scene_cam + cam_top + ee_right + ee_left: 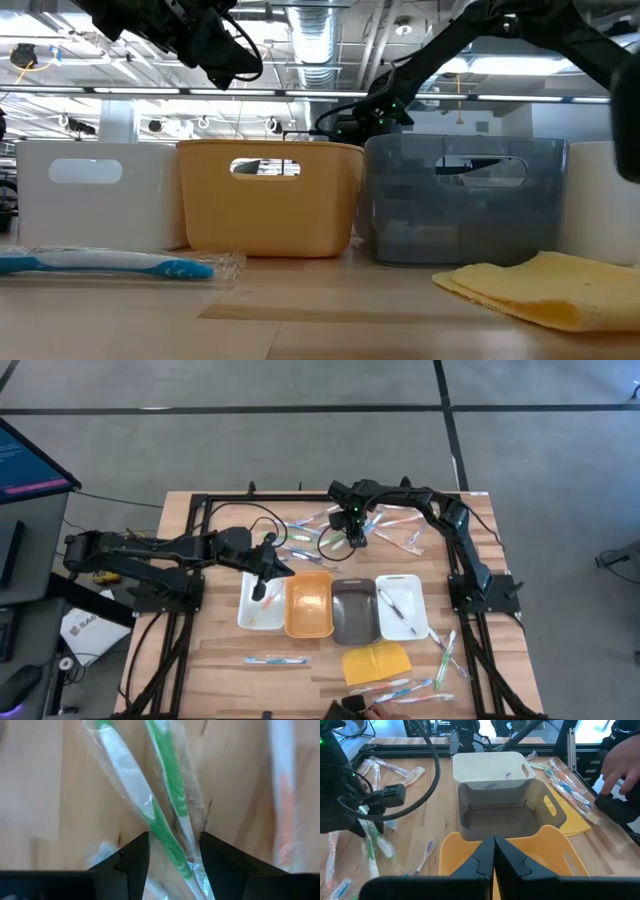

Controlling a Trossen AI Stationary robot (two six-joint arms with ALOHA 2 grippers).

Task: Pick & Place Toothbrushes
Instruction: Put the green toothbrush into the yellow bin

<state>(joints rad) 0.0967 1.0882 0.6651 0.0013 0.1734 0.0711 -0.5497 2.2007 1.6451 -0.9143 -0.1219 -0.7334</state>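
Note:
Wrapped toothbrushes (395,525) lie scattered flat on the table's far side. My right gripper (357,540) points down over them, open. In the right wrist view, two green-and-white toothbrushes (170,795) in clear wrappers lie on the wood and run between its fingers (174,840). My left gripper (260,588) hangs shut and holding nothing over the gap between the left white tray (250,605) and the orange tray (309,605). In the left wrist view it (494,847) looks along the row of trays. My right gripper has one finger on each side of the green toothbrushes' handles (172,837) and comes from above. I cannot tell whether the fingers touch them. The toothbrushes lie flat on the table.
A grey tray (353,610) and a second white tray (400,605) holding one toothbrush follow the orange one. A yellow pad (376,660) lies in front. More toothbrushes lie at the near edge (275,659) and right (445,650). A person's hand (620,755) reaches in near the front.

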